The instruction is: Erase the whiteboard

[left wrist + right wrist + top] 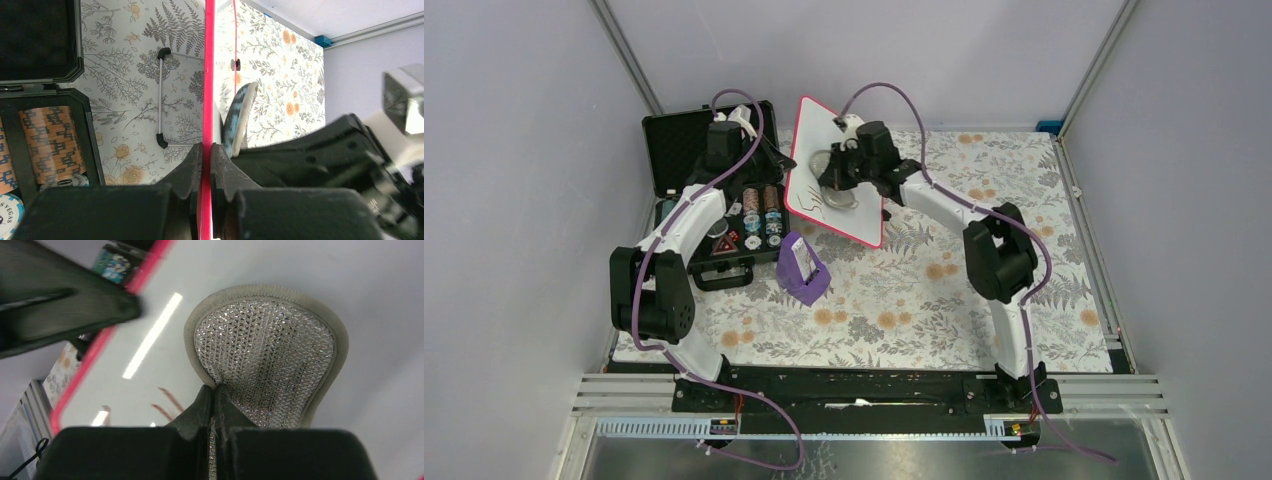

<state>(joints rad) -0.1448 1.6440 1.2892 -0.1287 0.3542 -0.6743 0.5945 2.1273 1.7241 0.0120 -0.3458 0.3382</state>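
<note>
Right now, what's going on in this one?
The left gripper is clamped on the red rim of the whiteboard, holding it up at a tilt next to the open black case. The right gripper pinches a round grey cleaning pad and has it against the board's face. A few dark marks show on the lower part of the board, so the erasing is not finished.

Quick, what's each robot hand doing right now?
Left hand: closed on the red rim of the whiteboard.
Right hand: closed on a glittery wiping pad.
</note>
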